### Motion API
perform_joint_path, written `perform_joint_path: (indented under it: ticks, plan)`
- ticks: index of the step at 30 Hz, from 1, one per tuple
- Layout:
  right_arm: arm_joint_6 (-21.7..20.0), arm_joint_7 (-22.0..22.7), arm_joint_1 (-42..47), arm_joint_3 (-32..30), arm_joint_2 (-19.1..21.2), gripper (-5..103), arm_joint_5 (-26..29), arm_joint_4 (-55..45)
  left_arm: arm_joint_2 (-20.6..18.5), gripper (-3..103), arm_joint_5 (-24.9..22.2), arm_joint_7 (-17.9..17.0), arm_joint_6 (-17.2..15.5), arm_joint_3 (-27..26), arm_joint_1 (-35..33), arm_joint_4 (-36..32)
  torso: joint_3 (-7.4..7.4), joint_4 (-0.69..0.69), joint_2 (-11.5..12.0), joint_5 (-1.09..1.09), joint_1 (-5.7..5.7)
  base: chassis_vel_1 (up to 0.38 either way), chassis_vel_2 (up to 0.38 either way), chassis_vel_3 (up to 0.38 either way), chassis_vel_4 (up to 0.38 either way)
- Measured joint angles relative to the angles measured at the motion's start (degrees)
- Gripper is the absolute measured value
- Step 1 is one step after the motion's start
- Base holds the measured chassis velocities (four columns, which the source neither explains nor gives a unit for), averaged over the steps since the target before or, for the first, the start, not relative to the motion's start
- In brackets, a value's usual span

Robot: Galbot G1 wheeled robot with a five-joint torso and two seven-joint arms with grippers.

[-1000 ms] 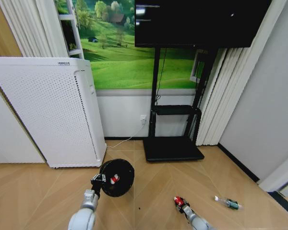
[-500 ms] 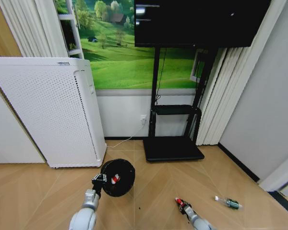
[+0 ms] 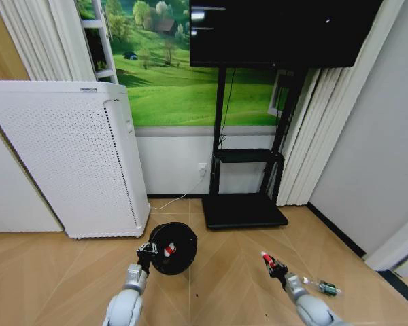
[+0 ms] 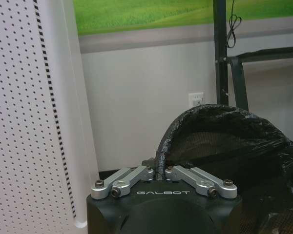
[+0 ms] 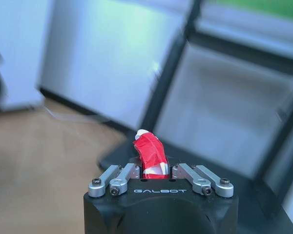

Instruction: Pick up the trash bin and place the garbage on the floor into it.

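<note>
Holding one trash bin (image 3: pixel 173 248), one wrapper (image 3: pixel 266 259); one bottle (image 3: pixel 322 287) lies floored.

trash bin (image 4: pixel 219 141): base + far side cut by frame edge in left wrist view, lower wall behind left gripper (image 4: pixel 159 171) body
red wrapper piece (image 5: pixel 150 155): lower end hidden btwn right gripper (image 5: pixel 156 171) fingers; bkgd behind it blurred
clear plastic bottle (image 3: pixel 321 286): right of right gripper, too small for label detail
item inside trash bin (image 3: pixel 167 250): red/white, too small to ID
</note>
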State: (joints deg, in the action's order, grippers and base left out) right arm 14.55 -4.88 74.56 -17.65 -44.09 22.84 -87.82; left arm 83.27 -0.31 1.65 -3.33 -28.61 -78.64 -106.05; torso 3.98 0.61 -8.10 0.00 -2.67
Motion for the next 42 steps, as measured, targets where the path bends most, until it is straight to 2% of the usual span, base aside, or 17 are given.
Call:
perform_joint_path:
  ticks: [2, 7, 11, 24, 27, 29, 33, 36, 42]
  plan:
    - [0.75, -2.59, 3.05, -2.74, 1.74, 24, 2.51, -6.56, 0.43, 5, 0.24, 0.07, -0.15, 0.40, -0.14, -0.58, 0.00, 0.08, 0.00, 0.00, -0.01, 0.000, 0.000, 0.000, 0.000]
    - [1.57, -5.37, 7.75, -5.70, 3.07, 24, 4.12, -17.62, 1.40, 5, 1.29, 0.06, -0.16, 1.25, -0.62, -1.00, 0.00, 0.02, -0.01, 0.01, 0.00, 0.000, 0.000, 0.000, 0.000]
    - [2.62, -7.08, 9.92, -5.74, 3.15, 24, 4.48, -22.83, 1.50, 5, 1.50, 0.05, -0.16, 2.50, -0.06, -0.66, 0.00, 0.06, -0.01, 0.00, 0.00, 0.000, 0.000, 0.000, 0.000]
    - [3.51, -8.20, 9.91, -2.86, 2.27, 24, 4.30, -26.18, 1.45, 5, 1.44, 0.01, -0.16, 3.80, 0.77, -0.20, 0.00, 0.04, -0.01, 0.01, 0.00, 0.000, 0.000, 0.000, 0.000]
    - [3.56, -9.44, 7.91, 1.05, 0.10, 24, 3.74, -27.07, 1.54, 5, 1.42, -0.05, -0.28, 5.38, 1.28, 0.43, 0.00, 0.04, -0.01, 0.01, 0.00, 0.000, 0.000, 0.000, 0.000]
    - [3.67, -9.96, 4.90, 4.45, -2.36, 24, 2.53, -24.32, 2.12, 5, 1.69, -0.14, -0.71, 7.18, 1.32, 1.06, 0.00, 0.04, -0.01, 0.02, 0.00, 0.000, 0.000, 0.000, 0.000]
    - [4.49, -10.39, 1.93, 6.83, -4.49, 24, 1.39, -20.32, 2.90, 5, 2.68, -0.17, -0.81, 9.30, 1.36, 2.09, 0.00, 0.04, -0.01, 0.00, 0.00, 0.000, 0.000, 0.000, 0.000]
    - [5.09, -10.58, -2.17, 11.24, -8.28, 24, 0.57, -16.21, 4.77, 5, 4.55, -0.36, -0.72, 12.07, 2.54, 5.65, 0.00, 0.04, -0.01, 0.00, 0.00, 0.000, 0.000, 0.000, 0.000]
    - [6.06, -10.75, -5.24, 15.49, -11.27, 24, -1.13, -11.71, 6.21, 5, 5.52, -0.42, -0.44, 12.99, 4.45, 8.16, 0.00, 0.05, -0.01, 0.08, 0.00, 0.000, 0.000, 0.000, 0.000]
